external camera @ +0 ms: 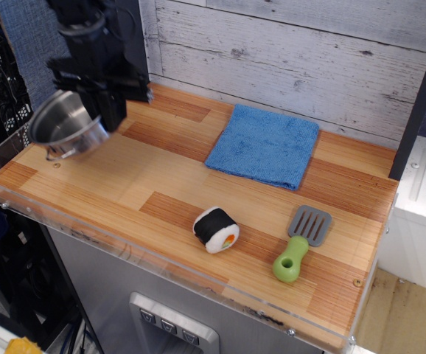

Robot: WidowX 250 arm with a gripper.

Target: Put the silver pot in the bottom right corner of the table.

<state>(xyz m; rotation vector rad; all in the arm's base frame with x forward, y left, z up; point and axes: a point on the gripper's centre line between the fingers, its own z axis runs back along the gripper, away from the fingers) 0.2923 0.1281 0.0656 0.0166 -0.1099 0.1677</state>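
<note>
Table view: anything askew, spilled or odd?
Only the shallow shiny stainless-steel pot: it hangs tilted from the black gripper above the striped wooden table's left end, opening facing left. Nothing spilled; blue cloth, sushi toy and grey-and-green spatula lie undisturbed.

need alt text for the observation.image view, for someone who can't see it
A black robot arm's end effector holds a tilted silver pot above the left end of a striped wooden table. A blue cloth lies near the back wall, with a sushi toy and a grey-and-green spatula toward the front right.
</note>
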